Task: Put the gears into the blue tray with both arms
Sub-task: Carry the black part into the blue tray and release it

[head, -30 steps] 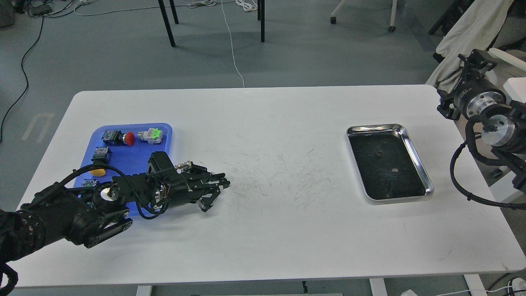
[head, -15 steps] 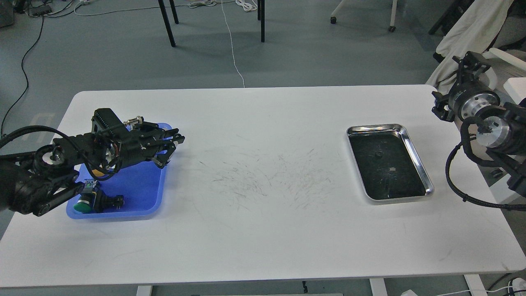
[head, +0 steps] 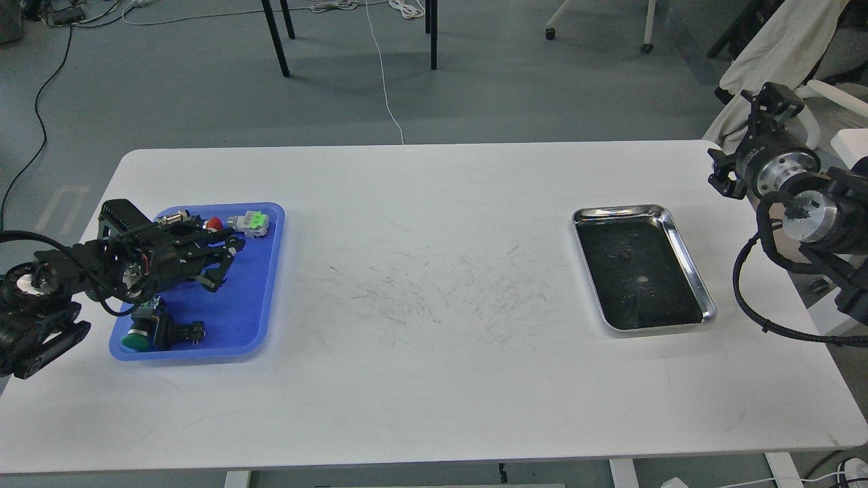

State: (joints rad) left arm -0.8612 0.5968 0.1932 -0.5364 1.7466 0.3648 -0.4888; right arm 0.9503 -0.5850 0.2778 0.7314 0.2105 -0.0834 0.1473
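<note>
The blue tray [head: 261, 298] lies at the table's left side with several pushbutton switches in it. My left gripper [head: 226, 263] hovers over the tray's middle, pointing right, its two fingers spread apart with nothing visible between them. The steel tray [head: 685, 257] at the right is empty. My right gripper [head: 765, 102] is raised beyond the table's far right corner, pointing nearly level; its fingers are spread wide apart.
In the blue tray lie a red-capped switch [head: 214, 224], a silver switch with a green part [head: 250, 223] and a green-capped switch [head: 137, 339]. Fine dark scuff marks [head: 441, 291] cover the table's middle. Chair legs and cables sit on the floor behind.
My left arm swung left and back, from the table beside the blue tray's right edge to over the tray. The right gripper shifted slightly left.
</note>
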